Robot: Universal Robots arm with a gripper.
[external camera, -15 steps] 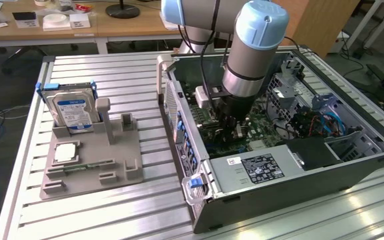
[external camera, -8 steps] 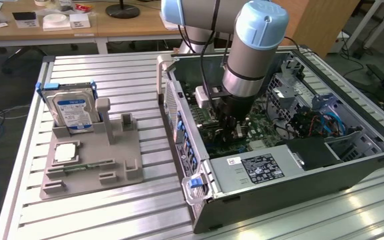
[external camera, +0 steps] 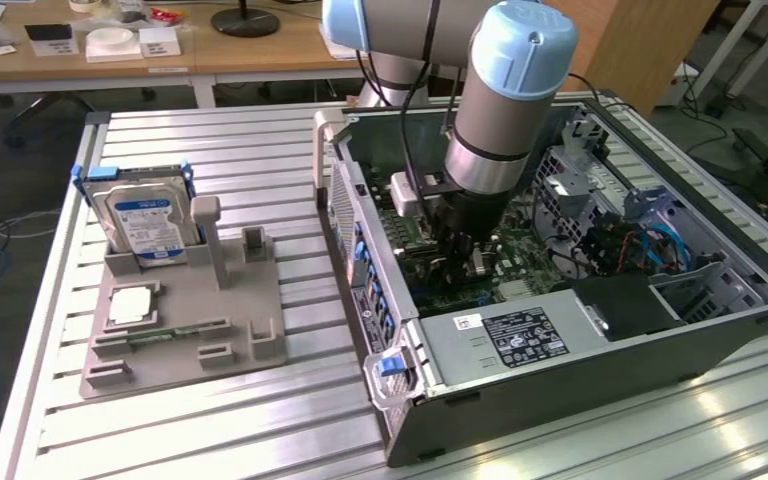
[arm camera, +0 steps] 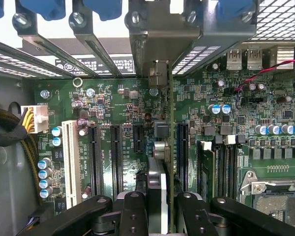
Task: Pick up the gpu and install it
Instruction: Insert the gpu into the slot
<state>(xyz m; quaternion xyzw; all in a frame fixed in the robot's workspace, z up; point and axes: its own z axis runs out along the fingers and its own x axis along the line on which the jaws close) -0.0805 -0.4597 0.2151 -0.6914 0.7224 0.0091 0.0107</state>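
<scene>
Your gripper [arm camera: 157,209] is clenched on the gpu [arm camera: 163,147], which stands edge-on over the green motherboard [arm camera: 123,105], its grey bracket up by the rear slot openings. In the exterior view, right of centre, the arm reaches down into the open computer case [external camera: 598,350]; at left, a hard drive [external camera: 144,222] stands in the grey fixture [external camera: 177,335] on the bench [external camera: 264,420].

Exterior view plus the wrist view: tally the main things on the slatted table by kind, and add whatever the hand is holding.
Hard drive: 1
Grey holder: 1
Computer case: 1
Gpu, gripped in the hand over the motherboard: 1
Total: 4
</scene>
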